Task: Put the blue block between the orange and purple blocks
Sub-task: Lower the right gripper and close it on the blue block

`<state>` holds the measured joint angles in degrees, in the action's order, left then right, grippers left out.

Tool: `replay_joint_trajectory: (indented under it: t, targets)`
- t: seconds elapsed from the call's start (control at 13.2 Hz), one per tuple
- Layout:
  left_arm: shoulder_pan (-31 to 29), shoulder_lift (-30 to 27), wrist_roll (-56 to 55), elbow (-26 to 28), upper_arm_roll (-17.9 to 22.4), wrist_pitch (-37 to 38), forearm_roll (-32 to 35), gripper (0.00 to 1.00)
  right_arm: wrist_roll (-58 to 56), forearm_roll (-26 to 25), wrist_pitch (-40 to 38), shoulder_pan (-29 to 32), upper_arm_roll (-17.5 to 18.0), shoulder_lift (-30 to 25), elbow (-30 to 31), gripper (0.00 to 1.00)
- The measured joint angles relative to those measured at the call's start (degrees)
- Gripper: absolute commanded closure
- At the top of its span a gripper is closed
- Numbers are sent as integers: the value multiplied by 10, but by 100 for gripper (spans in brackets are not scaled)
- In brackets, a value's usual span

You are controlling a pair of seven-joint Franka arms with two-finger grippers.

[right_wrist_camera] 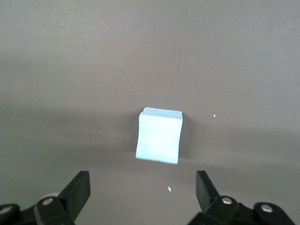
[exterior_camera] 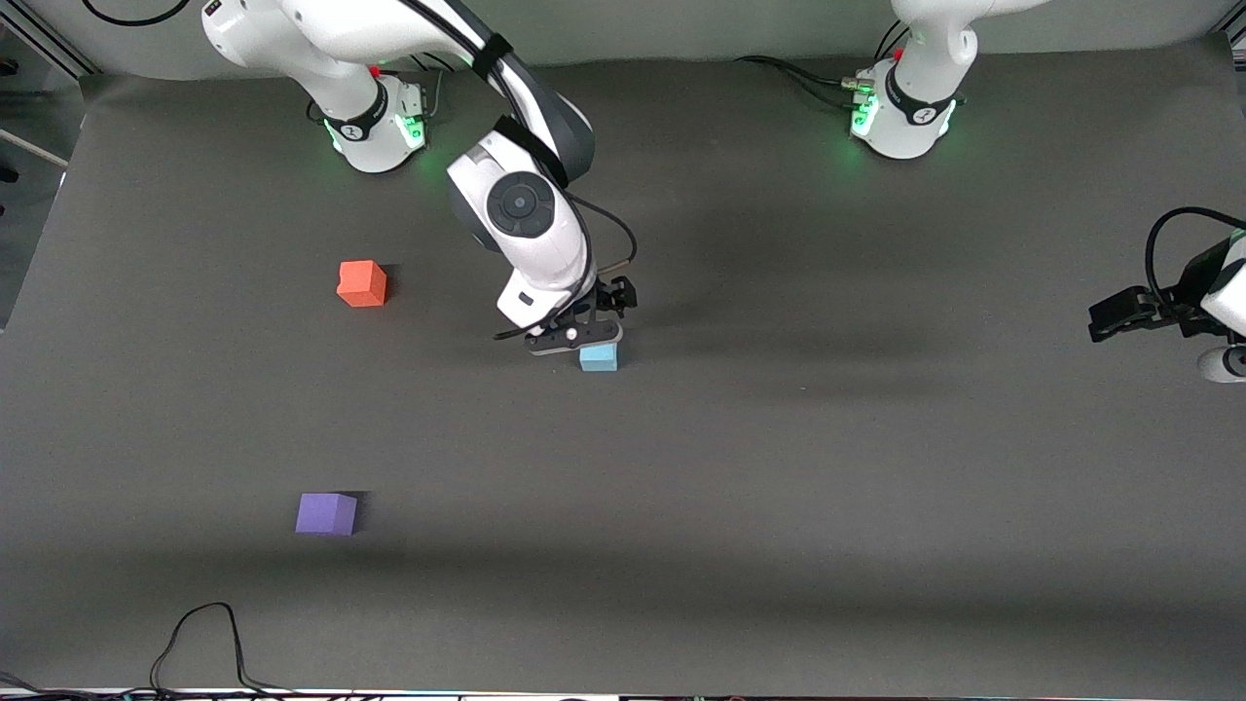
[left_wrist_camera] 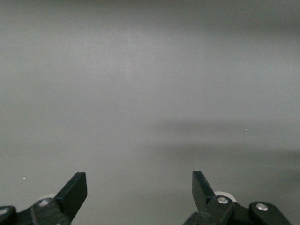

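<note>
The pale blue block (exterior_camera: 599,357) lies on the grey table near its middle. My right gripper (exterior_camera: 582,336) is well above it, and touches nothing. In the right wrist view the blue block (right_wrist_camera: 158,140) lies ahead of the open, empty right gripper (right_wrist_camera: 140,180), not between its fingers. The orange block (exterior_camera: 362,283) sits toward the right arm's end, farther from the front camera. The purple block (exterior_camera: 326,513) sits toward the same end, nearer to the camera. My left gripper (exterior_camera: 1105,319) waits open and empty at the left arm's end, over bare table (left_wrist_camera: 139,180).
The grey mat (exterior_camera: 779,467) covers the table. A black cable (exterior_camera: 204,643) loops at the table's near edge by the right arm's end. The arm bases (exterior_camera: 375,122) stand along the back edge.
</note>
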<state>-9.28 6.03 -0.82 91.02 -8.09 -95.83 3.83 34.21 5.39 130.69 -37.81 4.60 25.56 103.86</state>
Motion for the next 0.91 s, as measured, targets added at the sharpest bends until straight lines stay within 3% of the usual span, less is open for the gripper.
replay_joint_trajectory:
  t: [0.23,0.38,0.53,0.61,0.76,0.83,0.91]
  targets:
    - [18,-2,2,0,9,0,-1,0,13,-1,67,-2,-3,36,33,0]
    - [80,-3,2,0,63,0,-1,0,27,-1,96,-3,-3,62,33,0]
    - [108,-6,2,0,84,0,-2,0,37,-1,106,-5,-3,77,31,3]
    - [113,-9,2,0,87,0,-2,0,38,-1,111,-6,-3,81,31,10]
    - [114,-13,2,0,89,0,-3,0,39,-1,120,-6,-4,86,31,44]
    - [114,-14,2,0,90,0,-4,0,39,-1,122,-6,-4,88,31,55]
    - [114,-15,3,0,91,0,-6,0,39,-1,122,-6,-5,90,31,58]
